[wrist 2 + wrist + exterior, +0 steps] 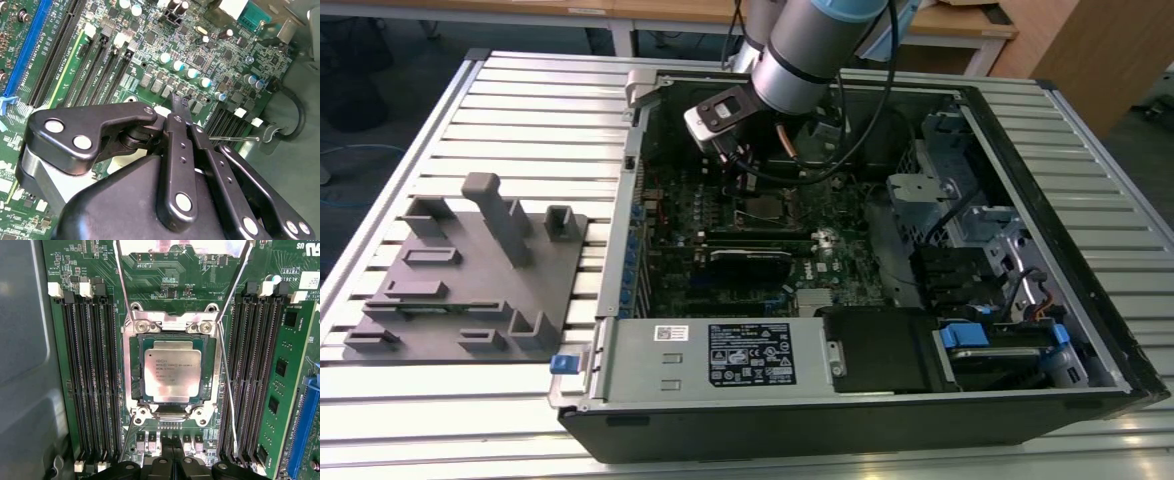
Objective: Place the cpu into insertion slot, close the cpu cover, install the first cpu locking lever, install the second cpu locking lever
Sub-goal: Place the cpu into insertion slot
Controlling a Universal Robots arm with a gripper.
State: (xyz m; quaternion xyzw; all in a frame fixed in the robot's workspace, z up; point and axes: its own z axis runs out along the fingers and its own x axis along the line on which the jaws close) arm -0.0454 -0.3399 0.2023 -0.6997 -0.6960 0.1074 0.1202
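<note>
The cpu (172,367), a square chip with a dull silver top, lies flat in the insertion slot (136,370) between rows of black memory slots. The cpu cover (170,245) stands raised from its hinge (170,326); its thin side rails slant up and away from the socket. A thin wire locking lever (227,390) runs along one side of the socket, also seen as the wire lever (232,136). My gripper (172,460) hovers just off the socket's edge, fingers shut together with nothing between them; in the second wrist view the gripper (178,102) tapers over the board. In the exterior view the gripper (744,170) hangs above the insertion slot (761,206).
The open computer case (1067,120) lies on a slatted metal table (520,110). A grey fixture block (467,270) sits at the exterior view's left. A power supply (707,355), drive bays (1001,345) and black cables (854,130) crowd the case around the board.
</note>
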